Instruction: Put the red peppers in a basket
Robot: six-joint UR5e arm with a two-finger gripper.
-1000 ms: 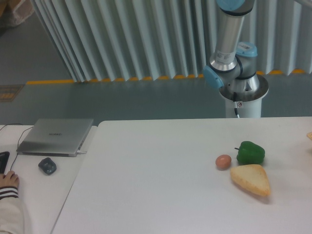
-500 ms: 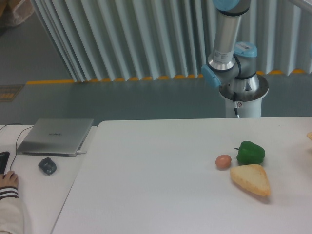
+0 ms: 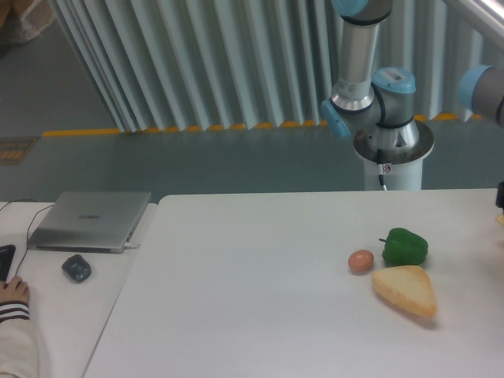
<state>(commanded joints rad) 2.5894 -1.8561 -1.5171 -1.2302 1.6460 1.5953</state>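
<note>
Compared with the earlier frames, the grey-and-blue jointed robot arm (image 3: 358,71) stands slightly further left, and a second blue-capped arm segment (image 3: 482,88) now enters at the right edge. A small dark part (image 3: 500,195) also shows at the right edge above the white matte surface (image 3: 260,291); whether it belongs to the jaws cannot be told, so their state cannot be told either. Everything on the surface is unchanged.

No legible writing appears; the closed silver laptop (image 3: 90,220) carries a small logo too faint to read.

Neither a red pepper nor a basket appears in the camera view. A glossy green bell pepper (image 3: 405,246) lies right of centre, with a small smooth brown egg (image 3: 361,261) just beside it on the left. A pale yellow rounded triangular wedge (image 3: 405,290) with a soft, bread-like texture lies just in front of the pepper. A dark grey rounded mouse (image 3: 76,268) sits in front of the laptop. A person's hand in a striped cuff (image 3: 14,293) rests at the left edge.
</note>
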